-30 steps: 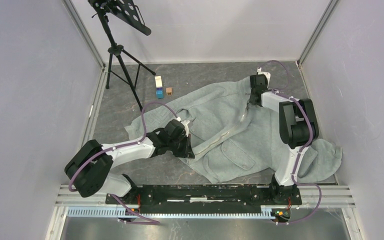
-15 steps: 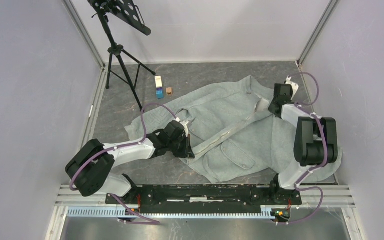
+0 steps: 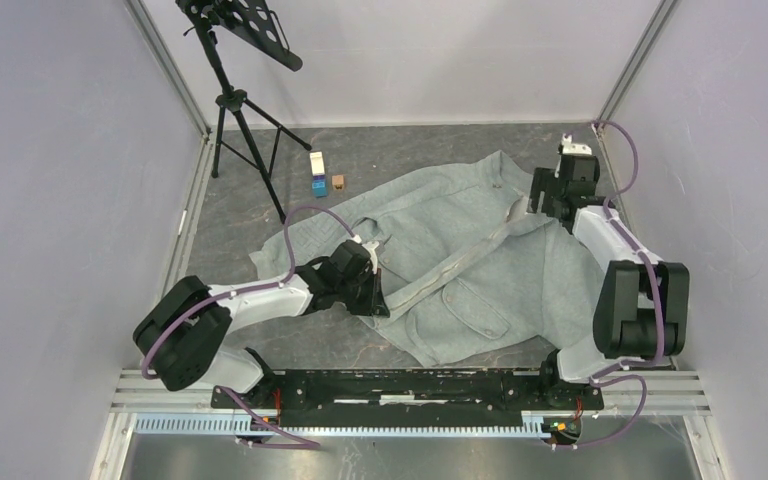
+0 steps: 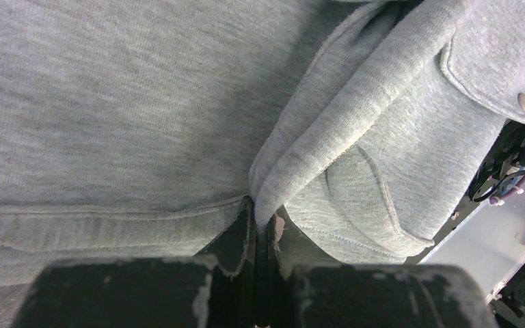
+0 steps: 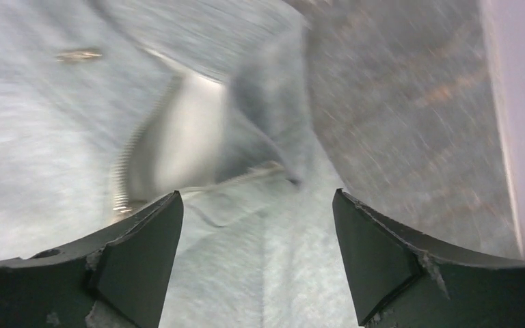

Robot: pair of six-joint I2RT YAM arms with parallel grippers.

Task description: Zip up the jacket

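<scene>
Grey-green fleece jacket (image 3: 440,210) with a pale front zipper (image 3: 465,255) lies spread diagonally across the middle of the desk, collar toward the far right corner. Left gripper (image 4: 263,229): jaws pressed together, pinching a folded fabric edge of the jacket near the desk's centre. Right gripper (image 5: 254,201): jaws spread wide, holding nothing, over the collar end; this view is blurred. Dark mottled grey desk surface (image 3: 230,220) sits between pale walls (image 3: 60,200). Black tripod stand (image 3: 235,110) occupies the far left corner, with small blue and white boxes (image 3: 318,175) beside it.
</scene>
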